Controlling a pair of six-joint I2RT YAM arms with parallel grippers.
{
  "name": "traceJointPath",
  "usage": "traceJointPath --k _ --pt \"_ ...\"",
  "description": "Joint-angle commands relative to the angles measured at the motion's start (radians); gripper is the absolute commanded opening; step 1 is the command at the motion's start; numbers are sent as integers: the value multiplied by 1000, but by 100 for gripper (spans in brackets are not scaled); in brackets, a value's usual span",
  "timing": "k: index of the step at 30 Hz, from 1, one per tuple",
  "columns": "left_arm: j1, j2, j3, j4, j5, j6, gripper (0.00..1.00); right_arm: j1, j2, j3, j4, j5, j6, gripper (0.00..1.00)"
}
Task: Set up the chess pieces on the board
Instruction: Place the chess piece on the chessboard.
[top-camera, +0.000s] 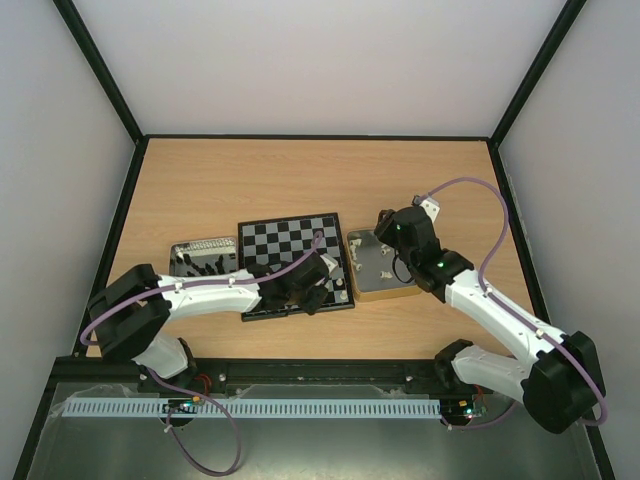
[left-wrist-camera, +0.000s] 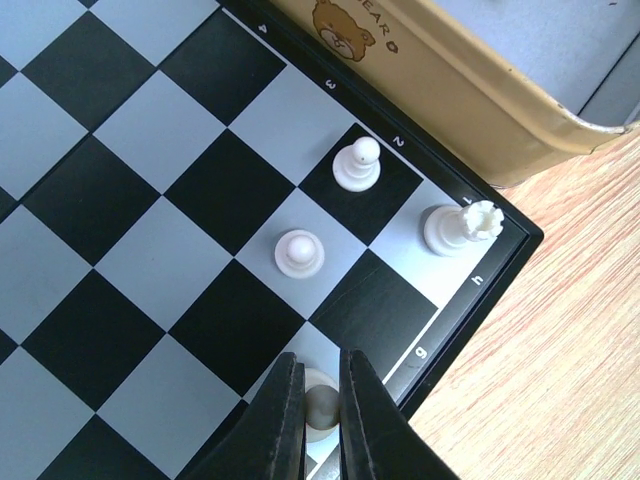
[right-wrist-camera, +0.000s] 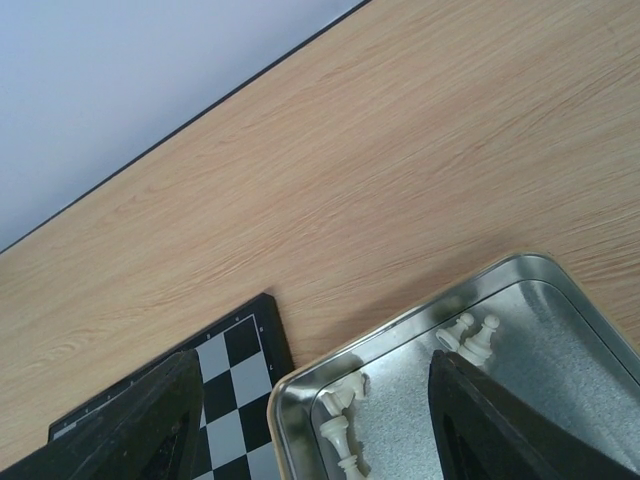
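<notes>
Left wrist view: pinching cream-white piece (left-wrist-camera: 320, 408) with left fingers (left-wrist-camera: 288, 415) at light back-row square of board (left-wrist-camera: 150, 200), one empty square between it and corner rook (left-wrist-camera: 460, 227). Likely placing step. Next: spread fingers, lift straight, clear of pawns (left-wrist-camera: 299, 252). Holding right fingers (right-wrist-camera: 150, 420) spread above tin (right-wrist-camera: 570, 350) of white pieces (right-wrist-camera: 478, 338).

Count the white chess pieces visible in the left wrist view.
4: a rook on the corner square, an edge pawn beside it, a second pawn inward, and a piece clamped in the left gripper. More may be hidden.
</notes>
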Motion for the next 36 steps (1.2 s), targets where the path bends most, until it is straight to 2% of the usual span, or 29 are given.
traceJointPath --k 1,15,28,36 --pt "-5 9 -15 30 14 14 5 -10 10 -13 -12 1 14 61" --pt "-6 35 -28 33 16 12 11 -21 21 -13 -7 -21 16 61" --pt "-6 -8 -2 1 -3 8 26 -26 12 -13 -7 -28 19 61" --pt "6 -58 31 -10 37 0 29 -27 6 -17 -9 -32 22 61"
